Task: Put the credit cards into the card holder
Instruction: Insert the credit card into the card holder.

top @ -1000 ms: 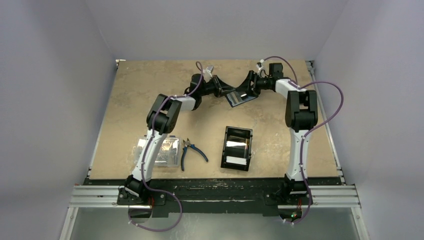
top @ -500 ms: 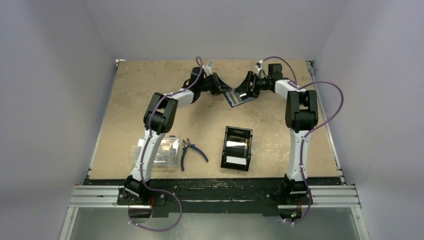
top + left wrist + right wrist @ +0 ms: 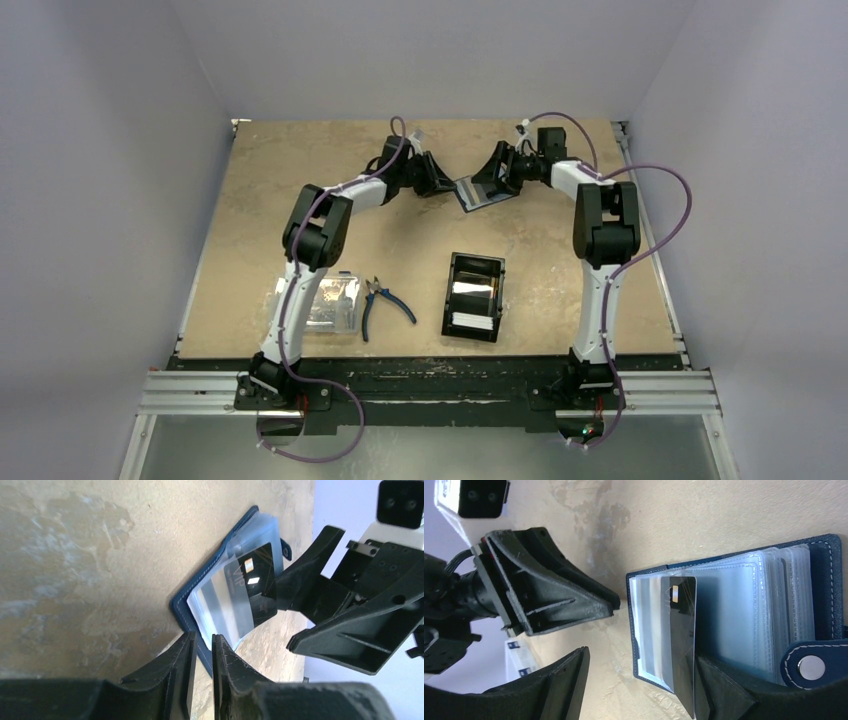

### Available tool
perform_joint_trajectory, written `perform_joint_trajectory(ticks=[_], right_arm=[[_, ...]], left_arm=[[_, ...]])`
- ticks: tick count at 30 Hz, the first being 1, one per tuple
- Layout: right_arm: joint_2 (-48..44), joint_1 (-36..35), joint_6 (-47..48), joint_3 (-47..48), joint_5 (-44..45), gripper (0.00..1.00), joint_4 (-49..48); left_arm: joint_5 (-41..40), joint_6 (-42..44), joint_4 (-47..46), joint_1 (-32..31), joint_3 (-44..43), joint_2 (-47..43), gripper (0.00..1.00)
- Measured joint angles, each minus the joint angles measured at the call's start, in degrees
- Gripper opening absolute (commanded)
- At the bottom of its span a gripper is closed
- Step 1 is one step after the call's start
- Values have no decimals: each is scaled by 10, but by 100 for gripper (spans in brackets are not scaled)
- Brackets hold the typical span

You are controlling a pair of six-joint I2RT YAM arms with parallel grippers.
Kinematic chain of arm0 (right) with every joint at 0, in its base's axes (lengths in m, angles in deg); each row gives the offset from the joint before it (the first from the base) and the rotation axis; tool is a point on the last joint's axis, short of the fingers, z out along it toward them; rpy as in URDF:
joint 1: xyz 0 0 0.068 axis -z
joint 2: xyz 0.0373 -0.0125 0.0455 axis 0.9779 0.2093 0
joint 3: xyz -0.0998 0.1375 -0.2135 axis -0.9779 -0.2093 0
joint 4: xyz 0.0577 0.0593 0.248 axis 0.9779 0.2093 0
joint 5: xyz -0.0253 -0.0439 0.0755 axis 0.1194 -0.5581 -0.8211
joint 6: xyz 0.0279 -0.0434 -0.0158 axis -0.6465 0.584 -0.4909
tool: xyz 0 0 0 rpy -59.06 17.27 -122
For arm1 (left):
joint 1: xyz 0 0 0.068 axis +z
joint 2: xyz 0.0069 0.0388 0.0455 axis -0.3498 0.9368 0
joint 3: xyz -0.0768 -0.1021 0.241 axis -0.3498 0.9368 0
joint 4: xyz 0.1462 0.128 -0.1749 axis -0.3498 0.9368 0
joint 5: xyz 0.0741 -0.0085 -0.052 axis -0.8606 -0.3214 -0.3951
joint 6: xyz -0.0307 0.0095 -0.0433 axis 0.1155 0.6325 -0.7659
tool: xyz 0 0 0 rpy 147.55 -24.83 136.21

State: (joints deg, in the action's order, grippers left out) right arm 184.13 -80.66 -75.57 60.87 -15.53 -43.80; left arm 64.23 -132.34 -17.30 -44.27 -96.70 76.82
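Left end effector (image 3: pixel 203 637), fingers a slit apart and empty, points at the near corner of the open navy card holder (image 3: pixel 180 605), far out on the table (image 3: pixel 290 165). 1 dark credit card (image 3: pixel 681 645) sits partway in a clear sleeve, its long axis across the right arm's reach. Right end effector (image 3: pixel 642 656), jaws wide, straddles it and is nearer.
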Motion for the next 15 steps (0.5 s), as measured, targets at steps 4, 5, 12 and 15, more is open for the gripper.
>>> perform_joint_trajectory(ticks=[4, 5, 12, 15], right_arm=[[-2, -3, 35, 21, 35, 79, 40], [-3, -3, 44, 24, 43, 79, 47], [-9, -23, 130, 64, 115, 85, 120], [-11, -33, 158, 68, 143, 85, 125]], left_arm=[[-8, 9, 9, -12, 17, -8, 21], [-10, 11, 12, -14, 22, -10, 21], [-12, 18, 20, -22, 30, -17, 22], [-12, 20, 20, -21, 30, -17, 23]])
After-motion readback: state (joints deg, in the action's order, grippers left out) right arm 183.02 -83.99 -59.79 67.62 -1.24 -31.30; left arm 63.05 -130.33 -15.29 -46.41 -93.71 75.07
